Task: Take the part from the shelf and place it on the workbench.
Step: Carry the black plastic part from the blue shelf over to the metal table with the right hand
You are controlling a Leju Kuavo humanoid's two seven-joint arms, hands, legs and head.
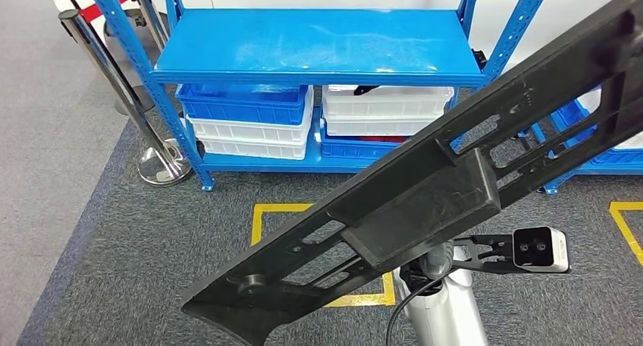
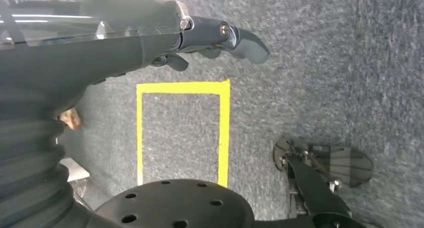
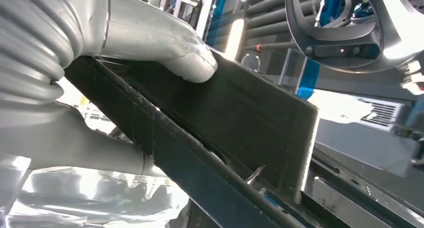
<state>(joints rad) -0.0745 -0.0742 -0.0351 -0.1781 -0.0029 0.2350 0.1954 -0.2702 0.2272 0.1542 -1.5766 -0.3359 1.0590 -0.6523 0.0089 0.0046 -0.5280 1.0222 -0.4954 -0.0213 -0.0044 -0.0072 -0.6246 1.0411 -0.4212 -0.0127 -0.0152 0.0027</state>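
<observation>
A long black plastic part (image 1: 425, 187) with cut-outs and a raised rectangular block crosses the head view on a slant, from lower left to upper right, held up above the carpet. My right hand (image 3: 125, 63) grips it: in the right wrist view the grey thumb (image 3: 185, 53) presses on the part's flat face (image 3: 240, 123) and the fingers wrap beneath it. My left hand (image 2: 200, 38) hangs over the grey carpet with its fingers open, holding nothing. The blue shelf (image 1: 318, 46) stands ahead, its top board bare.
Blue and white crates (image 1: 250, 114) are stacked on the shelf's lower level. A steel barrier post (image 1: 163, 164) stands at the shelf's left. Yellow floor squares (image 1: 261, 217) mark the grey carpet. More blue shelving (image 1: 599, 156) stands to the right.
</observation>
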